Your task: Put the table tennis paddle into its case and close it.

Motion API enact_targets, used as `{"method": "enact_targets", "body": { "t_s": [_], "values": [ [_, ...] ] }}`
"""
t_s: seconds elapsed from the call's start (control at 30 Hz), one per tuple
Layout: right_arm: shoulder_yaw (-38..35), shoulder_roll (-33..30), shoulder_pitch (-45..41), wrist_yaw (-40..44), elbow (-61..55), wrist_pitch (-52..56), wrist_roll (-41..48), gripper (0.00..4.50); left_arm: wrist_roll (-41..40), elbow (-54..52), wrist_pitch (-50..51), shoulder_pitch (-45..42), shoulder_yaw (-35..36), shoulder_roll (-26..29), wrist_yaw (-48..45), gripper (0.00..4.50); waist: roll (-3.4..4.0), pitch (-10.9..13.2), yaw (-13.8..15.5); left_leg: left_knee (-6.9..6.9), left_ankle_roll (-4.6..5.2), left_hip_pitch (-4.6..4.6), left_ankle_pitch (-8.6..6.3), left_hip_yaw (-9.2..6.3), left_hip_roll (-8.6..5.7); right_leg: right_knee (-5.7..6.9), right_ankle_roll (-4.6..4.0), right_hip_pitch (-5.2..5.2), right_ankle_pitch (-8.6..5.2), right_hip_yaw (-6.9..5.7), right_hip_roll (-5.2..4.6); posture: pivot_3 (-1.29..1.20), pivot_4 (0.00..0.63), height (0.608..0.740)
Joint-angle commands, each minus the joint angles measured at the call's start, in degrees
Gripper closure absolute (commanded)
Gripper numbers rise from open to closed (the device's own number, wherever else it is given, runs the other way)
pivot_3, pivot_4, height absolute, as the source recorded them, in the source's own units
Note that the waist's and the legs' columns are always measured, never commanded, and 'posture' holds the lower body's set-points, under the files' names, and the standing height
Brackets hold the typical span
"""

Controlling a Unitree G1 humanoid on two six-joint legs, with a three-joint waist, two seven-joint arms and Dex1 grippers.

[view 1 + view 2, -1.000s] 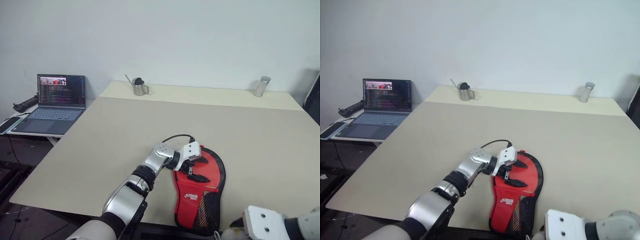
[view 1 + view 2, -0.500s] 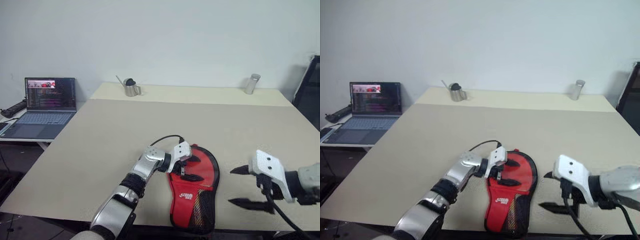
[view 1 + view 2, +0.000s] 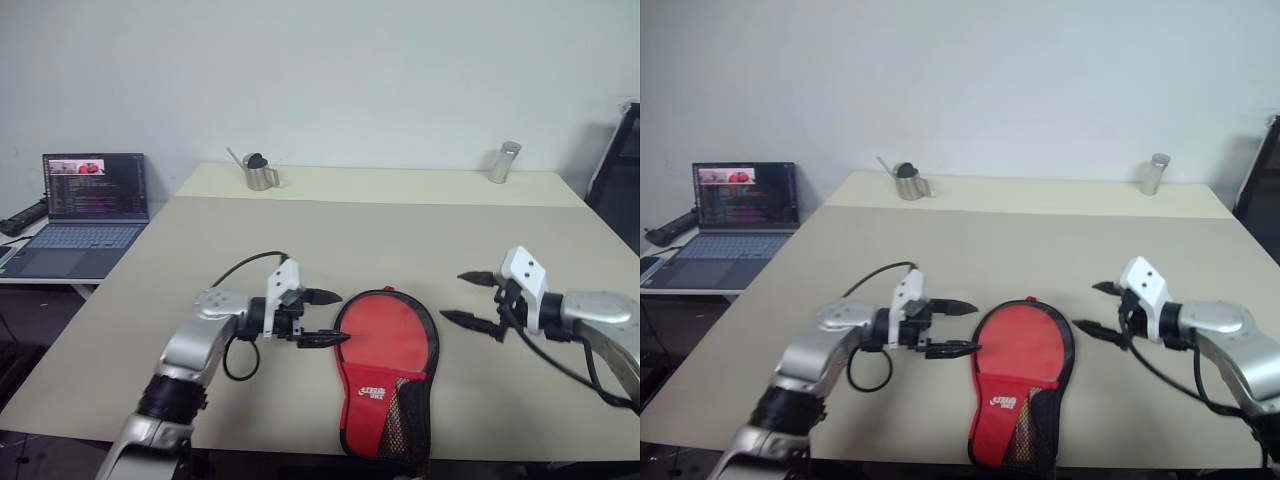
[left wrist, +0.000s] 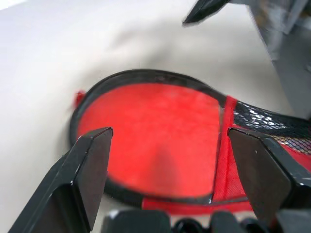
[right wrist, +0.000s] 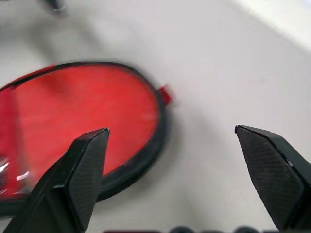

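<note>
Case (image 3: pixel 385 375) lies flat, red side up, at the tabletop (image 3: pixel 250 240) near edge, round end toward the far wall, apparently ready for handling | left gripper (image 3: pixel 325 318) just left of case, jaws wide, empty | right gripper (image 3: pixel 474 299) right of case, jaws wide, empty | paddle: cannot tell whether inside | white logo on case, unreadable.

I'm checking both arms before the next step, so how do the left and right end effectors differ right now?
The left end effector hangs just beside the case, its lower fingertip close to the rim; the right end effector is farther off over bare table. The left points toward the case from the robot's left, the right from its right. Both are open and empty.
</note>
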Motion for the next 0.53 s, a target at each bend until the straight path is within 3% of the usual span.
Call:
{"method": "enact_targets", "body": {
  "t_s": [0.03, 0.23, 0.37, 0.53],
  "values": [
    [-0.57, 1.05, -5.04, 4.78, 8.58, -4.64, -2.97, 0.01, -2.72, -7.64, 2.43, 3.02, 3.9, 0.2, 6.34, 0.37, 0.0, 0.01, 0.23, 0.0, 0.0, 0.0, 0.0, -0.01, 0.0, 0.01, 0.0, 0.0, 0.0, -0.01, 0.0, 0.0, 0.15, 0.74],
    [-1.2, 2.89, -11.1, 8.93, 24.88, -10.3, -7.79, 0.01, -2.16, -12.37, 3.0, 7.04, 3.63, 0.61, 12.48, 0.37, 0.01, 0.01, 0.38, -0.02, 0.0, -0.01, 0.0, 0.07, 0.0, 0.02, -0.02, -0.03, 0.01, 0.07, -0.02, 0.0, 0.15, 0.74],
    [-1.68, 4.44, -10.25, 7.81, 23.64, -9.75, -9.24, 0.01, -2.11, -9.96, -0.29, 9.8, 4.46, 2.54, 11.72, 0.37, 0.06, 0.04, 0.21, -0.04, 0.0, 0.01, 0.0, 0.12, 0.01, 0.08, -0.04, -0.08, 0.02, 0.12, -0.01, 0.0, 0.15, 0.74],
    [-2.82, 1.94, -9.39, 9.06, 23.8, -7.97, -10.39, 0.01, -0.88, -5.7, -4.31, 9.28, 3.01, 1.15, 13.23, 0.37, 0.09, 0.05, 0.24, -0.03, 0.0, 0.0, 0.0, 0.19, 0.01, 0.12, -0.05, -0.13, 0.02, 0.19, -0.03, 0.0, 0.15, 0.74]
  ]
}}
